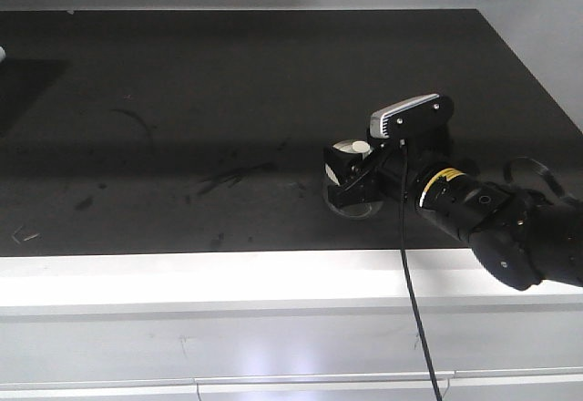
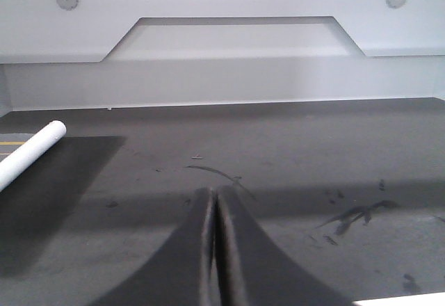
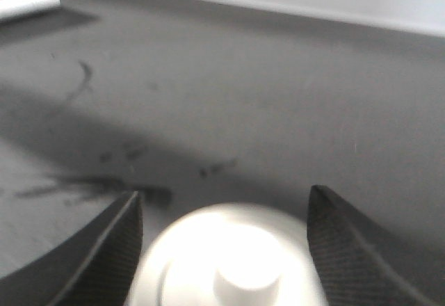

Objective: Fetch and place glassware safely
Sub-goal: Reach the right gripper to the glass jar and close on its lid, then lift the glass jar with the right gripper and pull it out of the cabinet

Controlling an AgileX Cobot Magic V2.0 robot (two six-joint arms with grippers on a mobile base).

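While the right claw (image 3: 222,193) straddles the jar (image 3: 233,264), fingers close beside its lid, I cannot tell whether it grips. The jar seems to rest on the dark surface (image 1: 182,100), so lifting and placing remain. The left claw (image 2: 213,205) is clenched and empty.

The right arm (image 1: 492,210) stretches in low from the right. The right claw (image 1: 351,180) points left, its fingers (image 3: 104,250) set wide apart, though blur hides whether they press on anything. The left claw (image 2: 213,202) has its fingers pressed together.

1 glass jar (image 1: 349,155), 1 left end effector (image 2: 214,193), 1 right end effector (image 3: 222,191), 1 white tube (image 2: 28,154)
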